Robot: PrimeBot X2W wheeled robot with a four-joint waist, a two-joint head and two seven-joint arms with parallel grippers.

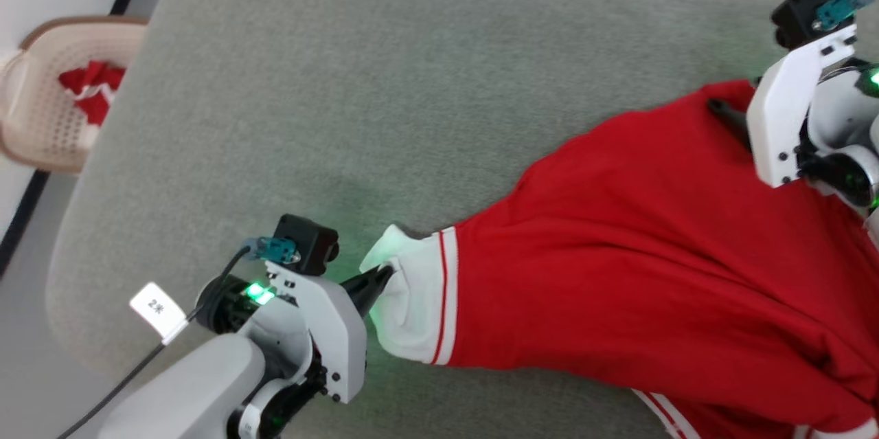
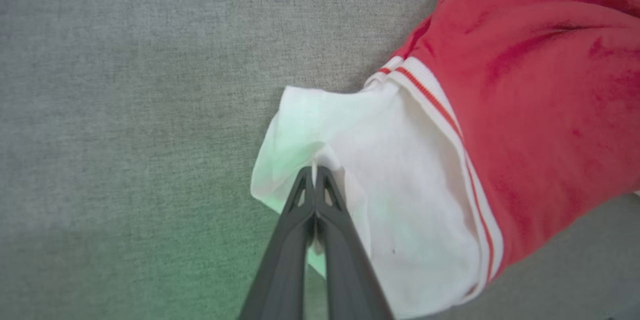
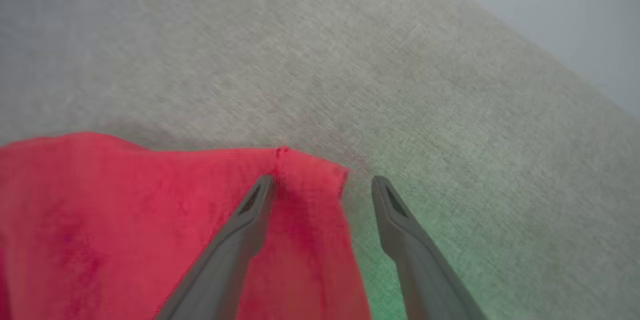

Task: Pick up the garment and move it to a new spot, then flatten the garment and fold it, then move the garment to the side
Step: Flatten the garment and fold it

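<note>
The garment is a red shirt with a white sleeve edged in red stripes, spread over the grey table from the centre to the right edge. My left gripper is shut on the white sleeve, its two dark fingertips pinching a fold of the cloth. My right gripper stands open over the garment's far red corner; one finger lies on the cloth, the other over bare table. In the head view one dark finger shows by that corner.
The grey fabric-covered table stretches wide to the left and far side. A beige plastic basket holding another red and white cloth stands off the table's left edge. A cable with a white tag hangs off my left arm.
</note>
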